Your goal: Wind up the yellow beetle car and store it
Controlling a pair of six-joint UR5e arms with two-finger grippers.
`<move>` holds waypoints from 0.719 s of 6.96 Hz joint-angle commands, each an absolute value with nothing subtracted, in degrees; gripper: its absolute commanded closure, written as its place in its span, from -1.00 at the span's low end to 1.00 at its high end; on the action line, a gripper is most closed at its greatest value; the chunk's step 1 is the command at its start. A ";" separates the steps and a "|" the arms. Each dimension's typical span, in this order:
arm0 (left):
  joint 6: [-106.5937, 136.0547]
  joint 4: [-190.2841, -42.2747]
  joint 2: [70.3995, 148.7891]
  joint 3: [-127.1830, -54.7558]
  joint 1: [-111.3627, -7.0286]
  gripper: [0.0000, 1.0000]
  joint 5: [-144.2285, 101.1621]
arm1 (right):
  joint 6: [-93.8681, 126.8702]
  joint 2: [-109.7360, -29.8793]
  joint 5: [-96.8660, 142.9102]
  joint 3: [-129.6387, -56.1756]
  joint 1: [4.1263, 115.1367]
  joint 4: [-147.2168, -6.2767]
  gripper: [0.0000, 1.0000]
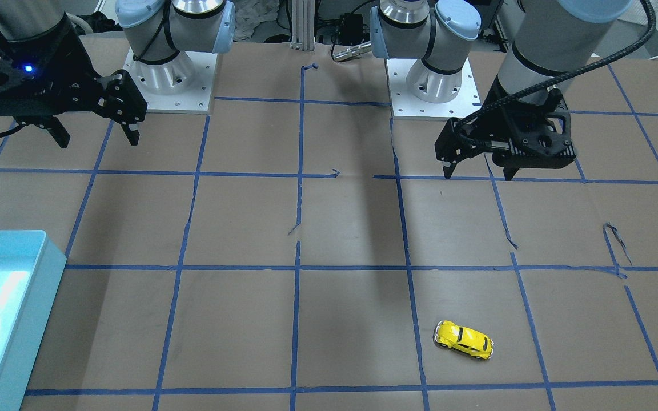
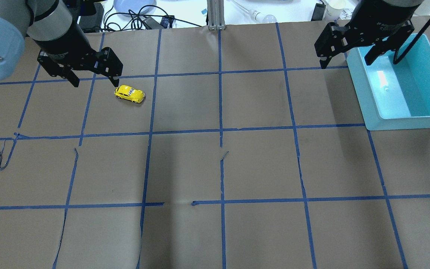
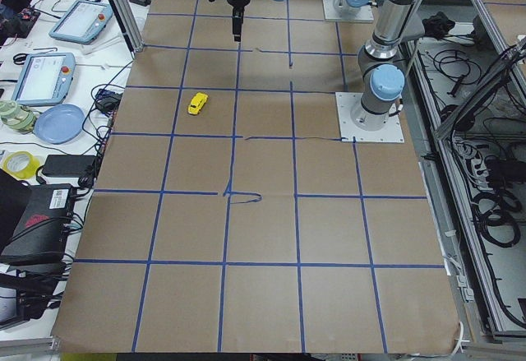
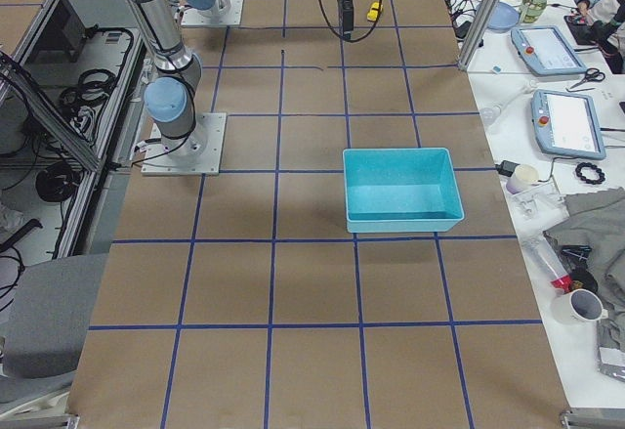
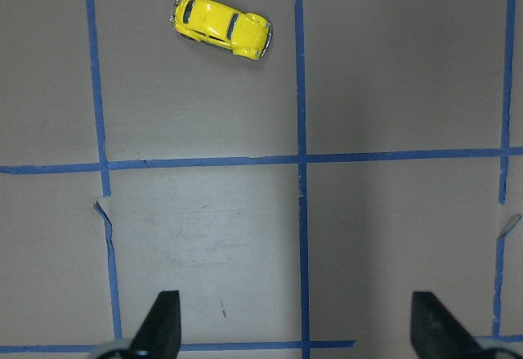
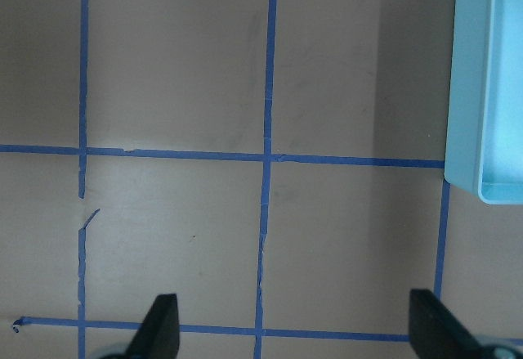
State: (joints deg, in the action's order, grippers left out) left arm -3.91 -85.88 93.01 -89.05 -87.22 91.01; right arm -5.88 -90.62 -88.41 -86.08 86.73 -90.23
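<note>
Wheels down, the yellow beetle car, glossy with dark windows, sits on the brown-papered table, on the robot's left side. The left gripper hangs nearby, spread wide and empty. The right gripper, likewise spread, hangs beside the teal bin.

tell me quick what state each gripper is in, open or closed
Left gripper: open, holding nothing.
Right gripper: open, holding nothing.
</note>
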 commanded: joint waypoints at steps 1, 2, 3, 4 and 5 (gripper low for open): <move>0.23 -84.73 94.74 -89.12 -83.87 -1.00 90.62 | -5.80 -90.62 -88.42 -86.13 86.75 -90.26 -1.00; 2.87 -80.99 95.88 -89.38 -83.50 -1.00 90.70 | -5.80 -90.62 -88.50 -86.13 86.75 -90.26 -1.00; 11.95 -76.68 97.37 -90.17 -83.41 -1.00 90.70 | -5.71 -90.62 -88.59 -86.05 86.75 -90.26 -1.00; 26.05 -73.86 98.51 -91.13 -83.32 -1.00 90.79 | -5.80 -90.62 -88.42 -86.04 86.75 -90.26 -1.00; 38.28 -69.74 99.83 -92.01 -83.32 -1.00 90.79 | -5.80 -90.62 -88.42 -86.04 86.75 -90.26 -1.00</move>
State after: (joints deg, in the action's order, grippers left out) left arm 23.32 -74.39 98.24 -90.94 -83.41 90.76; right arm -5.78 -90.62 -88.47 -86.06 86.75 -90.26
